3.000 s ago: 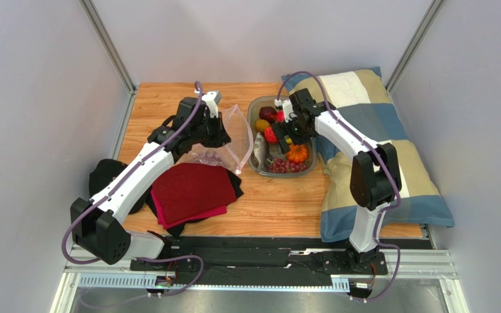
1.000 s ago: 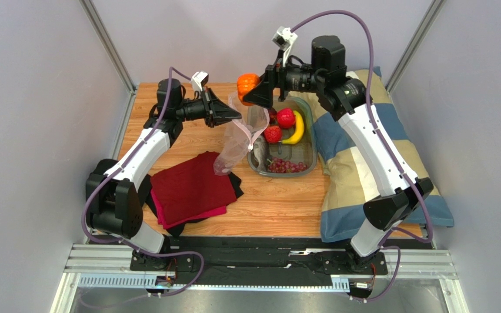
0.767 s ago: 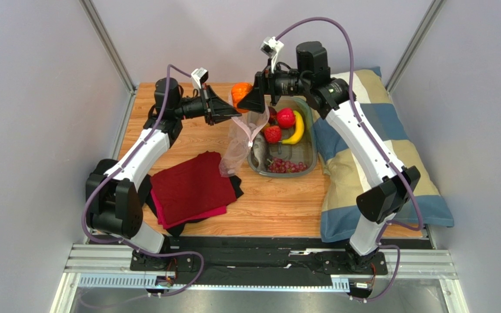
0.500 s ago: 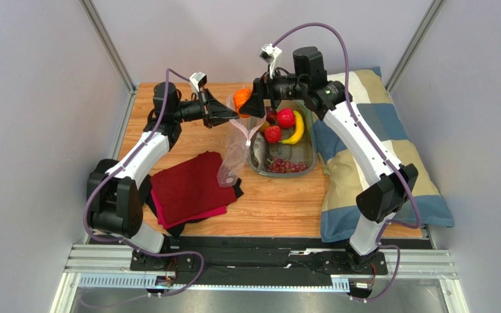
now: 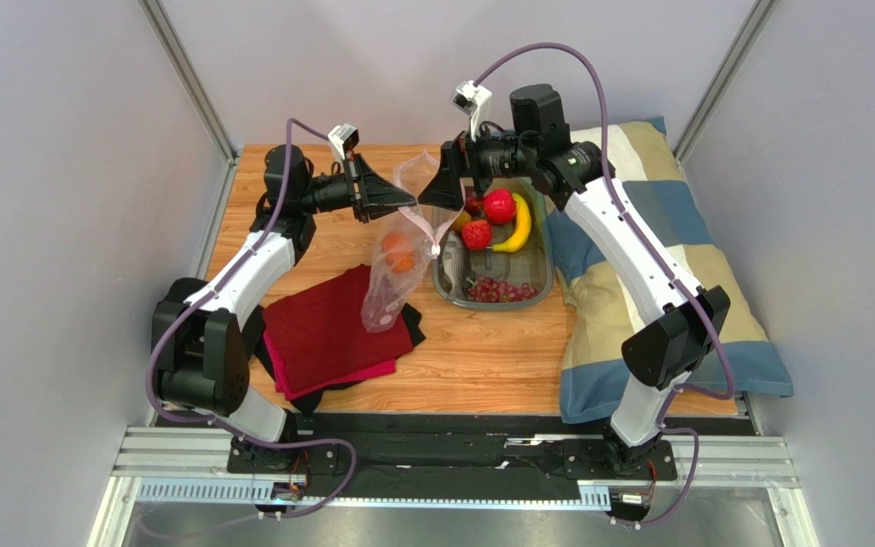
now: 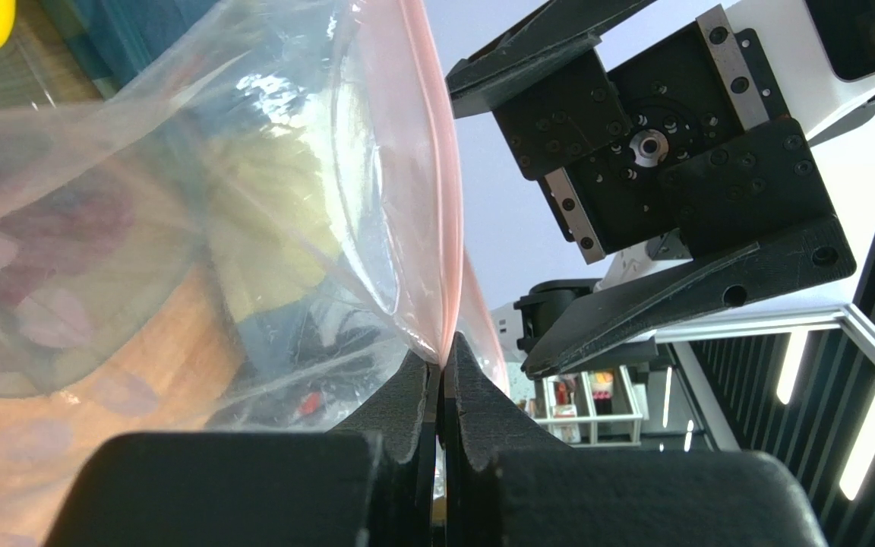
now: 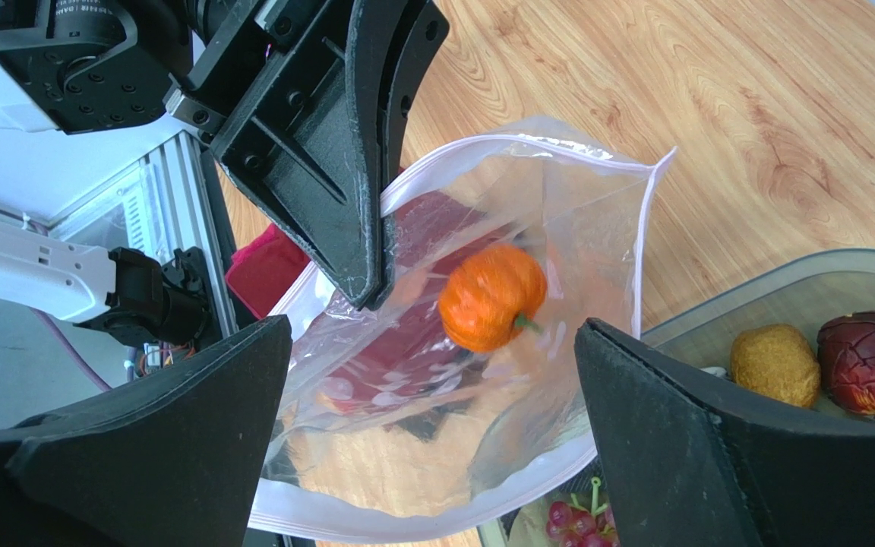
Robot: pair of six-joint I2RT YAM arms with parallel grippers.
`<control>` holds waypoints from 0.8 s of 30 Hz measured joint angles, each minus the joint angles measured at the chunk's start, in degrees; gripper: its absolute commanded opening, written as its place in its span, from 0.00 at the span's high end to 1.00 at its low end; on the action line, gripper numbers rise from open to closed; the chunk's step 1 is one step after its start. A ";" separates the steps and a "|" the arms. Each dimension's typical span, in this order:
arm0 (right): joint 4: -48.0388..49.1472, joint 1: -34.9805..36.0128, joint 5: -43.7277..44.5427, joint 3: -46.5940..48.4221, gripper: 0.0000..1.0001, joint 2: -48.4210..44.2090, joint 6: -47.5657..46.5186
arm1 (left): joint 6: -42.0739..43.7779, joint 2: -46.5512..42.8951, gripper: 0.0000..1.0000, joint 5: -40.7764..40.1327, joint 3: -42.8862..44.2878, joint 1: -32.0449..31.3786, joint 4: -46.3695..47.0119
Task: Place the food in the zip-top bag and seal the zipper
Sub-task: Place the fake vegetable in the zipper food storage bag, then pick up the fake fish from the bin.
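Pinching the pink zipper [image 6: 425, 171], left gripper [image 6: 444, 365] fingers pressed together, zip-top bag [image 5: 389, 279] held hanging with mouth open, right gripper [image 7: 431, 439] fingers spread wide just above the bag's mouth, orange pumpkin [image 7: 491, 298] seen inside the bag, clear tub [image 5: 545, 279] of toy food beside the bag.

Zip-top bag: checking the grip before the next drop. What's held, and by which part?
The left pincer is shut on the zip-top bag, at its pink mouth strip. The right pincer is open, holding nothing.
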 measured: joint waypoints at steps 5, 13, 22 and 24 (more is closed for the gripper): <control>0.00 -1.79 0.17 0.00 0.03 0.00 2.25 | -1.16 0.07 1.00 0.24 -0.28 0.07 2.16; 4.17 -12.33 0.70 -2.51 0.17 1.33 13.40 | -4.92 3.17 1.00 1.68 -0.28 2.36 11.45; 6.03 -12.07 4.50 -18.40 0.23 1.44 18.91 | -6.54 4.90 1.00 1.70 -1.18 4.57 14.34; 5.14 -9.57 5.66 -21.79 0.23 1.55 19.67 | -5.88 4.79 1.00 1.70 -1.18 4.57 13.64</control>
